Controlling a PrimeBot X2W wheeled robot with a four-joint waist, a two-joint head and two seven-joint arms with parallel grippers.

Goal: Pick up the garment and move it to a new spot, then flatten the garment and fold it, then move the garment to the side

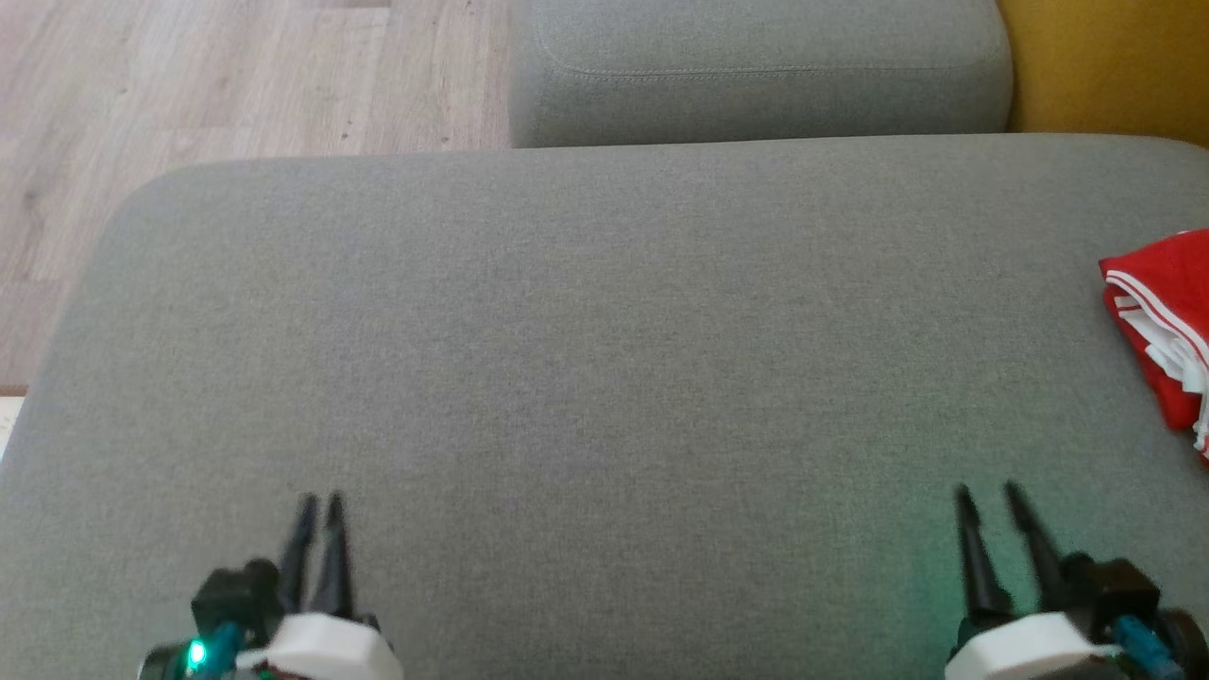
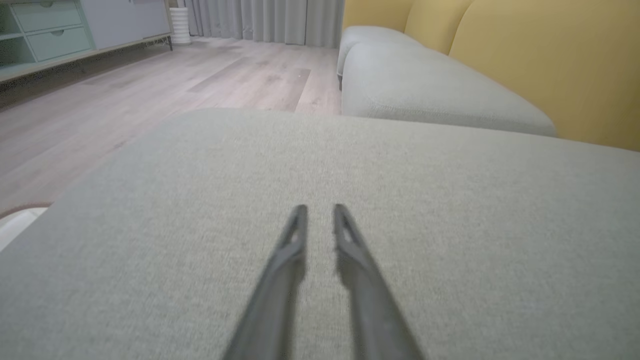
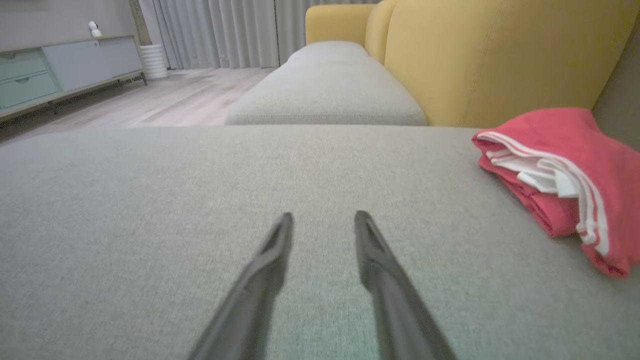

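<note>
Garment (image 1: pixel 1166 321), red, white-trimmed, folded at right edge of grey cushion (image 1: pixel 604 331). Left hand (image 1: pixel 321 499) narrowly parted, right hand (image 1: pixel 987 489) wider apart, both empty.

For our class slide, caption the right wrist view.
Open right gripper over grey cushion, folded red garment lying at right.
</note>
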